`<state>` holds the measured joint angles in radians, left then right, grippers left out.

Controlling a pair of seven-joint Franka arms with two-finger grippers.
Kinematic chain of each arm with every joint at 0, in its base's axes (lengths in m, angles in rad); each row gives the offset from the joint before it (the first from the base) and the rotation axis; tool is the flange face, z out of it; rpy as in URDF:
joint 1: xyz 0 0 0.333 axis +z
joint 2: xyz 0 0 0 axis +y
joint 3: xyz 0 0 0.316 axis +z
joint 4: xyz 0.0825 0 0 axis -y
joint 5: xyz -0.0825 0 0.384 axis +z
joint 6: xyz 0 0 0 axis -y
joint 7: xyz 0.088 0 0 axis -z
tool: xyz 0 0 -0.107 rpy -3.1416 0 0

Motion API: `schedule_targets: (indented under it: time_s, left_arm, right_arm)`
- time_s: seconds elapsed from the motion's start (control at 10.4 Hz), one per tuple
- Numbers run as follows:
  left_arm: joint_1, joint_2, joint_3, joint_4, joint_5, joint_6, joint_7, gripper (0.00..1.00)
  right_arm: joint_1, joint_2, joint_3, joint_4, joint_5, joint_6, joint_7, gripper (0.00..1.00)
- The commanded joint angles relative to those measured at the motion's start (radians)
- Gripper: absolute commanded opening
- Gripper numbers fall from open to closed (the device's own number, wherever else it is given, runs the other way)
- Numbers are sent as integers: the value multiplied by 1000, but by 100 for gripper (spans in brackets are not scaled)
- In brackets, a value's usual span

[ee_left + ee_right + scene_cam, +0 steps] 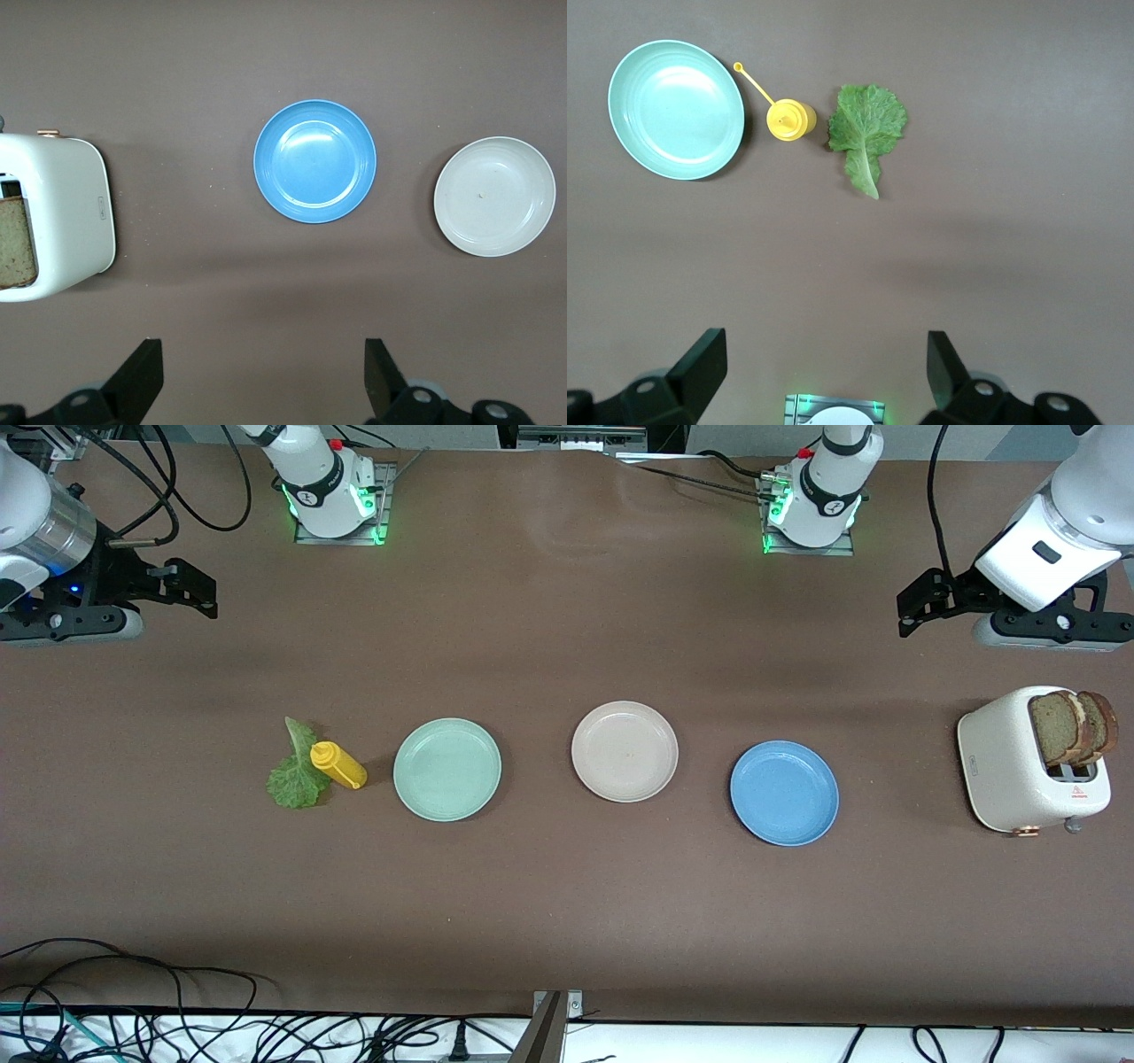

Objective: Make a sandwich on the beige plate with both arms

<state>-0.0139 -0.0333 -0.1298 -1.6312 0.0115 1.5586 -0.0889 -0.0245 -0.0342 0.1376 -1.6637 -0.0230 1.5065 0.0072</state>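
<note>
While both my hands hang wide open and hold nothing, my left gripper (257, 381) over the table near the toaster (1028, 766) and my right gripper (824, 376) at the other end, the beige plate (625, 750) sits bare between the mint green plate (447, 769) and the blue plate (784, 793). The bread slices (1072, 726) stand tight together in the toaster, so I could pinch both or tip it, and the mustard bottle (337, 764) stands close to the lettuce leaf (297, 775), so I could knock it over. I cannot see how deep the bread goes, and my left wrist view cuts the toaster off.
</note>
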Motion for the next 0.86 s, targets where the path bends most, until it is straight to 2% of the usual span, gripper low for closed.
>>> schedule_targets:
  time_s: [0.0, 0.77]
  left_arm:
    - [-1, -3, 2, 13, -1, -15, 1, 100]
    - [-1, -5, -2, 11, -1, -15, -11, 100]
  right_arm:
    - [-2, -3, -4, -10, 18, -5, -3, 100]
    - [-3, 2, -21, -19, 18, 6, -4, 100]
